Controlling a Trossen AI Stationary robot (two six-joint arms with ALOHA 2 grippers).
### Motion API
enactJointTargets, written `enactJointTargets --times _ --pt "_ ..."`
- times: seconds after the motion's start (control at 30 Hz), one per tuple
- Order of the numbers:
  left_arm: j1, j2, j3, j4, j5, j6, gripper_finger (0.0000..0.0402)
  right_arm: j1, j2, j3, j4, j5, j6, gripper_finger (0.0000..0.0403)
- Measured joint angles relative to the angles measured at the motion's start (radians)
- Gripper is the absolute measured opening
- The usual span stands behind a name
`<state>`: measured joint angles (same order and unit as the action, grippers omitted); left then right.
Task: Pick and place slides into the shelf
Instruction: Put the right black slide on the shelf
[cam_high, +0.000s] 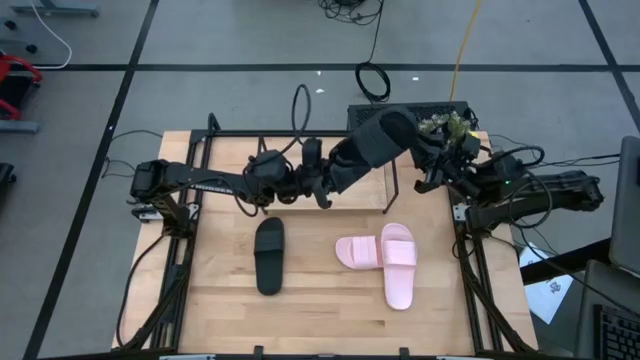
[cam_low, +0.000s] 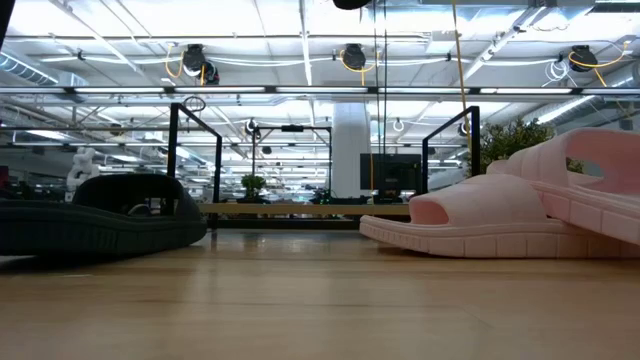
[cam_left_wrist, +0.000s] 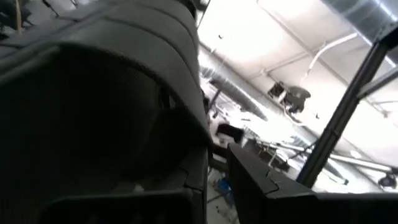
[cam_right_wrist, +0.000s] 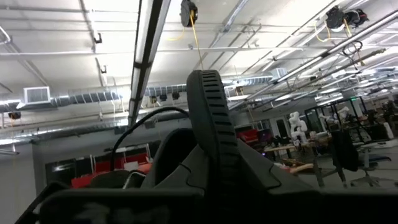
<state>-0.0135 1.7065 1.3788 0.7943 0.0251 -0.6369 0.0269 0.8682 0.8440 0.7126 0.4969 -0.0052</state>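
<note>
My left pincer (cam_high: 330, 185) grips the black slide (cam_high: 375, 145), raised over the shelf (cam_high: 300, 150) for placement; right pincer (cam_high: 432, 178) state unclear.

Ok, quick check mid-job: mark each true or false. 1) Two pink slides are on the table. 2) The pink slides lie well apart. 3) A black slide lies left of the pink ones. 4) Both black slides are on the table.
1) True: the pink slides lie on the table.
2) False: they touch, one resting against the other.
3) True: the black slide lies to their left.
4) False: the other black slide is raised at the left pincer.
</note>
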Motion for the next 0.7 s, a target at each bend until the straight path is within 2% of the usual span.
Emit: enactJointTargets --times 0.2,0.4,0.53,0.7 --pt "-0.019 -0.007 0.002 0.039 0.136 0.066 0.0047 -0.003 -0.062 0.000 -0.092 0.129 -0.010 0.0032" --pt "-0.044 -0.032 0.001 0.013 0.173 0.256 0.0047 -0.003 -0.098 0.000 -0.128 0.096 0.015 0.0032" --pt "-0.043 -0.075 0.001 -0.156 0.120 0.416 0.0047 -0.002 -0.097 0.000 -0.185 0.061 0.084 0.0032" --pt "-0.053 -0.144 0.001 -0.401 -0.046 0.602 0.0047 -0.002 -0.084 0.000 -0.226 -0.004 0.211 0.0032"
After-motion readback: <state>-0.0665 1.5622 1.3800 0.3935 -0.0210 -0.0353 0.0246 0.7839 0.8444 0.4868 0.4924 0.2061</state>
